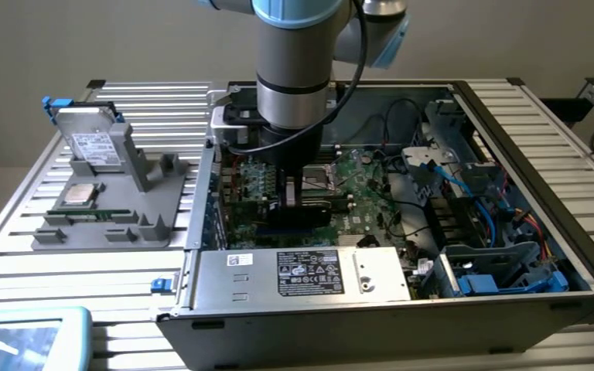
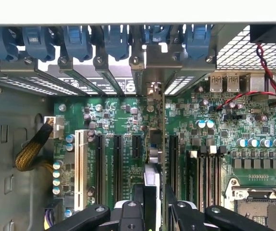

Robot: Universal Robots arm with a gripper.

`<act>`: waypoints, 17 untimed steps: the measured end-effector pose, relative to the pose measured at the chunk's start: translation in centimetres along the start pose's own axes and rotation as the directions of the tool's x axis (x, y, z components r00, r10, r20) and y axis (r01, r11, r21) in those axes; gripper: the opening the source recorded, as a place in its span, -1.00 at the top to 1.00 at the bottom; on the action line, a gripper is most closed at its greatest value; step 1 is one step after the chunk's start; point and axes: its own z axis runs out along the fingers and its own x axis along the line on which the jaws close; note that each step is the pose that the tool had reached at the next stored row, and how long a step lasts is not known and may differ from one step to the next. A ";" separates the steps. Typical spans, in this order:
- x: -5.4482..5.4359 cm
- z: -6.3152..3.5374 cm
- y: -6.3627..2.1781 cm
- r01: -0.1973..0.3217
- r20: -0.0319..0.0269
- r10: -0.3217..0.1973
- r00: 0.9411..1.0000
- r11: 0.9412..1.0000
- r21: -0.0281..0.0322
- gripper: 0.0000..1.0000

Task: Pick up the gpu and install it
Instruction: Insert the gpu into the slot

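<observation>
**GPU held over the motherboard**

The gpu is standing on edge above the motherboard, among the expansion slots near the computer case's rear wall, its bracket reaching towards the blue latches. The gripper is clamping it, jaws part-closed on the card.

The arm stands near vertical, wrist pointing straight down into the case. Its gripper hangs low over the motherboard, fingers closed on the gpu's upright edge.
</observation>
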 end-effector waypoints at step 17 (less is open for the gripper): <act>0.0 0.05 0.00 0.005 0.000 -0.005 1.000 1.000 0.000 0.46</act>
